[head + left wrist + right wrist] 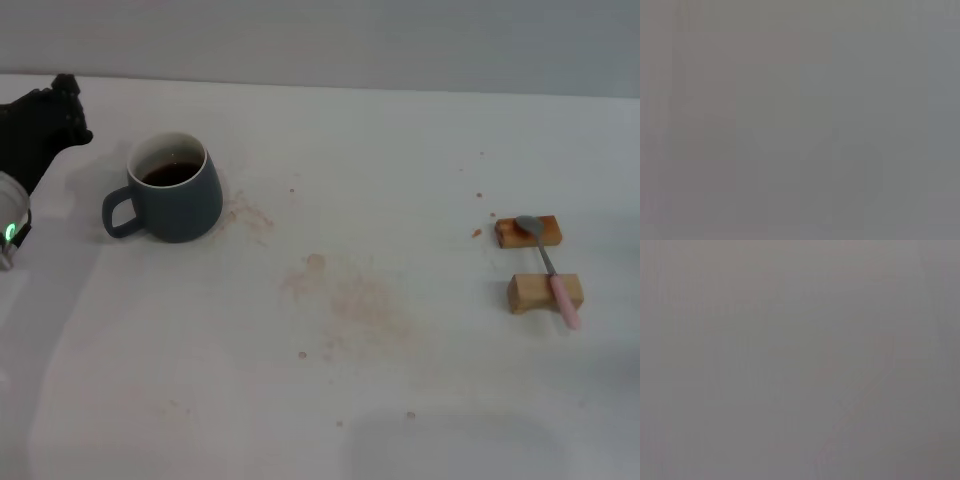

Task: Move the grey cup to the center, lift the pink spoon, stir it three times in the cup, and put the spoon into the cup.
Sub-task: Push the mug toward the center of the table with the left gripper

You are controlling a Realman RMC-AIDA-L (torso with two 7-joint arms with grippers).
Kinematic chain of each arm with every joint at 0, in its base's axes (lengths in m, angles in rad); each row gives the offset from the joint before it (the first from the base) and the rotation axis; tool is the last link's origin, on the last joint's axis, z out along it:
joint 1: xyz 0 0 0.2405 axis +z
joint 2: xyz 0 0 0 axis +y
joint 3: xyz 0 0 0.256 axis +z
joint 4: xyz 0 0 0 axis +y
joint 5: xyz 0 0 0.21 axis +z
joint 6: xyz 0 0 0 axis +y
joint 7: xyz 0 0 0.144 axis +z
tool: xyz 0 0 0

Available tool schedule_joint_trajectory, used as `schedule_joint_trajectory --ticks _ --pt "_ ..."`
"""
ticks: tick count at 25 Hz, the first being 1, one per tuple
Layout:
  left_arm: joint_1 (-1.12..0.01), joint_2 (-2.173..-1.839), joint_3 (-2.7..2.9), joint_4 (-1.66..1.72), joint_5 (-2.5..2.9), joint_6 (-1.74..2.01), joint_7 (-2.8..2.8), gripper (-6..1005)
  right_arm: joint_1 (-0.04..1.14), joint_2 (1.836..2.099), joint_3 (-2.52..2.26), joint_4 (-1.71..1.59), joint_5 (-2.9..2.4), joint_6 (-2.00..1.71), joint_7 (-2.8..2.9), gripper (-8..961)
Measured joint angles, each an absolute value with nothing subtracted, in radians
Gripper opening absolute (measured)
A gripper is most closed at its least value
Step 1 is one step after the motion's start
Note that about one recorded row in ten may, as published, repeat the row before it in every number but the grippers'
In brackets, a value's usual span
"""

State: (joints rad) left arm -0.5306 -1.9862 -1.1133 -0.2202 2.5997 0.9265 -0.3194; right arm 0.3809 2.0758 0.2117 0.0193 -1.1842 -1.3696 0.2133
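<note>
The head view looks forward and down from above onto the white table (330,400), from a middle distance, so that the far edge of the table lies near the top of the picture. It takes in the grey cup (170,200) at the left side and, well apart from the cup toward the right, the pink spoon (553,272) lying on two wooden blocks (530,262). The left gripper (40,125) shows just left of the cup. Both wrist views give only a flat grey field, and nothing can be matched between them and the head view.
</note>
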Motion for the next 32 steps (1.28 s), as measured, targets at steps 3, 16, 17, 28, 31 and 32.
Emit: schedule_joint_trajectory --ticks 3,16,17,28,31,32 --pt "-0.561 -1.961 -1.112 -0.221 2.656 0.855 -0.373 33 0.378 2.076 0.212 0.019 -1.184 -1.369 0.213 608" --pt "-0.609 -1.849 -1.025 -0.221 2.886 0.741 -0.735 37 0.38 2.075 0.212 0.02 -1.184 -1.365 0.213 607" --pt "-0.613 -1.834 -0.983 -0.221 2.887 0.741 -0.774 38 0.381 2.075 0.212 0.02 -1.184 -1.363 0.213 607" --pt "-0.65 -1.819 -0.828 -0.134 2.888 0.73 -0.88 41 0.392 2.077 0.208 0.02 -1.186 -1.351 0.213 608" --pt "-0.661 -1.828 -0.818 -0.105 2.889 0.73 -0.881 42 0.393 2.077 0.207 0.02 -1.186 -1.351 0.213 608" --pt "-0.664 -1.83 -0.811 -0.097 2.889 0.73 -0.881 43 0.393 2.077 0.207 0.02 -1.186 -1.351 0.213 608"
